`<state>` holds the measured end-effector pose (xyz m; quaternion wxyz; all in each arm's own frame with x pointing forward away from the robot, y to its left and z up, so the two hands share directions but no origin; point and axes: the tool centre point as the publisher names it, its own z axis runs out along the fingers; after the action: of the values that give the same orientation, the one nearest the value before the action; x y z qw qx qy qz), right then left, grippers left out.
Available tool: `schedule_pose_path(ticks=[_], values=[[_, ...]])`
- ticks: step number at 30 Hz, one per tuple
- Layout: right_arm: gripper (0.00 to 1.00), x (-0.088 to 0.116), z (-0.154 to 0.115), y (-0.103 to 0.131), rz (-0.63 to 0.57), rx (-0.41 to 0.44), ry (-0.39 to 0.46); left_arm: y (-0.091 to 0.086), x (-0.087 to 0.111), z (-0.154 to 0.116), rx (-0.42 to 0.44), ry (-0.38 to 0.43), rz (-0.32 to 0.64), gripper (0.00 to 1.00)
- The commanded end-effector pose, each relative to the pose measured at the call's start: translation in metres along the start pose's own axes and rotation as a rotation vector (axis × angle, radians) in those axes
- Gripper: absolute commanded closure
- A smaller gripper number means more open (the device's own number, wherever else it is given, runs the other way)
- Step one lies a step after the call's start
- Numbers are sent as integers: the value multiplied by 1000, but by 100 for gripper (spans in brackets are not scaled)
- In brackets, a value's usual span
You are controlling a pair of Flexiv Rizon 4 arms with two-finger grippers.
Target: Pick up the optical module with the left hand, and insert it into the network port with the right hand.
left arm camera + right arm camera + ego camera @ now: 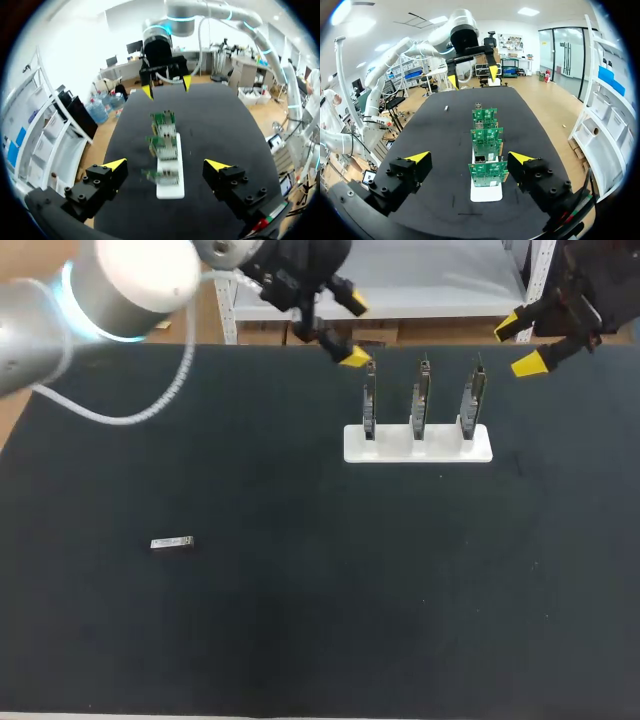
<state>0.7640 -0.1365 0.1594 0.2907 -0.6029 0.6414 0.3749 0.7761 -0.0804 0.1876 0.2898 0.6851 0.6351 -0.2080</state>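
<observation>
Closest to the head camera is the fat grey joint of my left arm (120, 280), filling the far left corner, with a white cable (150, 405) looping off it over the black table (300, 640). The left gripper (352, 332) hangs over the far edge of the table, just beside the left end of the board rack. Its yellow-tipped fingers are spread wide with nothing between them, and the left wrist view (166, 167) confirms this.

The right gripper (520, 345) hangs past the right end of the rack, its fingers likewise apart and empty (469, 159).

Between the two stands a white base (418, 443) holding three green circuit boards (421, 400) upright in a row. I take the small metal part at the top edge of the nearest board in the right wrist view to be the network port (479, 159), though I can't make it out clearly.

The optical module (171, 543) lies flat on the table's left side, well apart from the rack and from both grippers.
</observation>
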Motion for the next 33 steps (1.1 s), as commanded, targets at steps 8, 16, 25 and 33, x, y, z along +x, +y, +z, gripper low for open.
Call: schedule_pose_path(ticks=[8,16,25,33], values=[[0,0,0,1,0,2,0,-80,52,-90,-155,159,-41,0],[0,0,0,1,0,2,0,-120,103,-110,-194,280,-125,0],[0,0,0,1,0,2,0,-157,142,-113,-214,374,-240,0],[0,0,0,1,0,2,0,-191,176,-107,-204,573,-258,0]])
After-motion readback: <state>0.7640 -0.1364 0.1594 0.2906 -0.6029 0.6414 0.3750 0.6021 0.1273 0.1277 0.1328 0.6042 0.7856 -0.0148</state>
